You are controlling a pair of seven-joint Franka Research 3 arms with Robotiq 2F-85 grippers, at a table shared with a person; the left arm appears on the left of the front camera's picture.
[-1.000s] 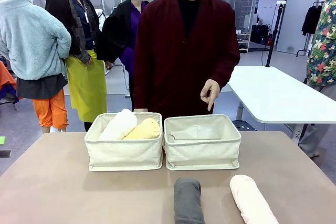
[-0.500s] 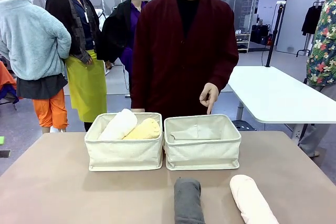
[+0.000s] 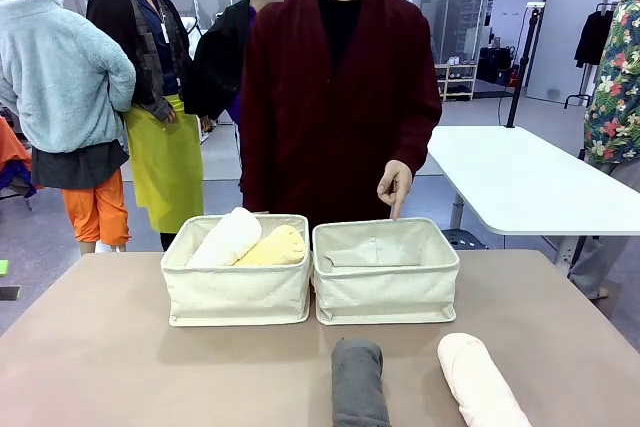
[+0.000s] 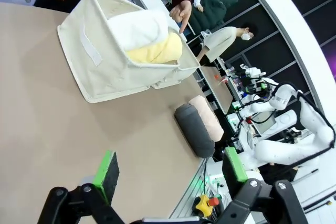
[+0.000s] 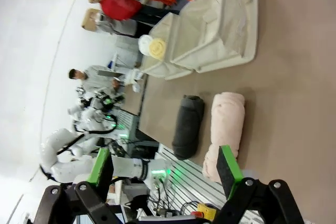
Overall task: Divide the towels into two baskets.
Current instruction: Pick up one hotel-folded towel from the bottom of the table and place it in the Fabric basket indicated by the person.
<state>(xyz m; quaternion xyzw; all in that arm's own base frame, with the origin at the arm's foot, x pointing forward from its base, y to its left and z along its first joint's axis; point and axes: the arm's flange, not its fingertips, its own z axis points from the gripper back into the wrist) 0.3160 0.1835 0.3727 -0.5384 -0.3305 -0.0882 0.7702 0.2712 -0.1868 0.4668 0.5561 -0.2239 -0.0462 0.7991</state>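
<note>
Cream canvas, soft-sided: the empty basket sits mid-table and serves as my marker. Touching it on the robot's left side, the second basket holds the white towel and the pale yellow towel, side by side and poking over the rim; that looks like its full share. On the robot's side of the empty basket, apart from its front wall, the dark grey towel lies straight in front and the pale pink towel farther toward the robot's right. Both lie flat on the brown table with one end toward the arms, probably laid out for easy pick-up. Beyond the empty basket's far rim a person stands, one hand aiming a finger down into it, which reads as a cue that the two loose rolls belong there. Left gripper: jaws spread wide, nothing between the green pads, above bare table well back from the empty basket, facing the second basket. Right gripper: likewise wide and empty, looking over the pink and grey rolls toward the empty basket. Judgement: half done; grey or pink roll next. Pinched at an end, a soft roll may unwind, so mid-roll seems safer.
</note>
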